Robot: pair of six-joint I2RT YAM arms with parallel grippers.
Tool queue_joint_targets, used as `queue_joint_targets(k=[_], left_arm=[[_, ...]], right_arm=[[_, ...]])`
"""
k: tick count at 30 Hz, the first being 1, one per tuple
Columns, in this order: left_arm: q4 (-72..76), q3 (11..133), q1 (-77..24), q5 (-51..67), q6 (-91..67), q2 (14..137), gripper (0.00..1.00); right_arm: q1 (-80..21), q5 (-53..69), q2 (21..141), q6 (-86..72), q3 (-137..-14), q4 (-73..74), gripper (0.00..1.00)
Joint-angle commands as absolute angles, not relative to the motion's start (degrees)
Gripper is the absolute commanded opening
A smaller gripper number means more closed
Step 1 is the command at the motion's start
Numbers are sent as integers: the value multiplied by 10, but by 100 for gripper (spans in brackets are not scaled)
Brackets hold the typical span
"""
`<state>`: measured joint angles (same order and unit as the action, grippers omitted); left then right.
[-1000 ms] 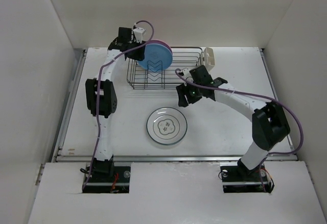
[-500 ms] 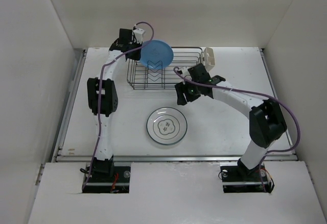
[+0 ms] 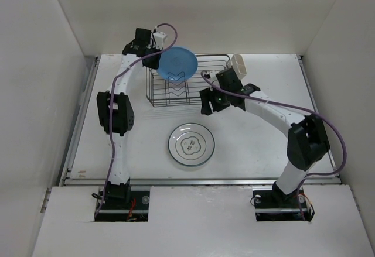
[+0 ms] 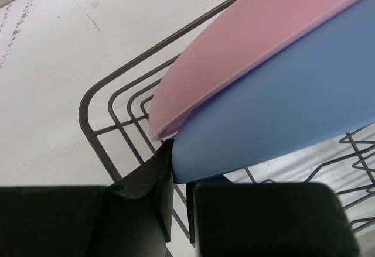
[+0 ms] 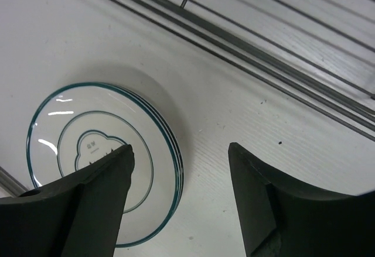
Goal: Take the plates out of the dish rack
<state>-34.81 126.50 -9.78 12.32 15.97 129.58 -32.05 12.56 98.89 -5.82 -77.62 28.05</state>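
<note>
Several white green-rimmed round plates sit stacked near the table's front edge, count unclear. Right gripper hangs wide open just beyond, empty. Left gripper pinches the plain blue plate's rim over the dark wire dish rack's left end; a cropped pink plate sits just behind it.

No legible text; indistinct centre mark on the white plate
</note>
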Motion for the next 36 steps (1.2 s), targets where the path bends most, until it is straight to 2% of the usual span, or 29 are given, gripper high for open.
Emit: queue_joint_targets(k=[1,7,11,15,19,22,26,29,30,33,36], left_arm=[[-330,1324,-98,177,104,1193,0],[-317,1316,-98,150,98,1187,0],[-306,1275,-98,129,130,1187,0],[-306,1253,-98,142,130,1193,0],[-306,1248,-98,156,117,1193,0],[-301,1231,-98,156,117,1198,0],[-301,1225,-93,149,117,1209,0],[-301,1230,-93,143,117,1222,0],[-301,1241,-93,143,117,1229,0],[-308,1254,-93,143,111,1242,0],[-308,1254,-93,143,111,1242,0]], right_arm=[[-323,92,936,-90,-802,224,72],[-323,77,930,-102,-802,217,75],[-323,38,950,-115,-815,155,75],[-311,-18,1026,-115,-916,118,77],[-292,-12,1136,-115,-1081,112,76],[-292,-6,1205,-115,-1124,78,75],[-281,-61,1282,-127,-1228,72,70],[-281,-69,1317,-127,-1255,58,62],[-275,-45,1328,-127,-1255,48,57],[-275,19,1342,-133,-1255,34,51],[-275,19,1347,-140,-1247,29,35]])
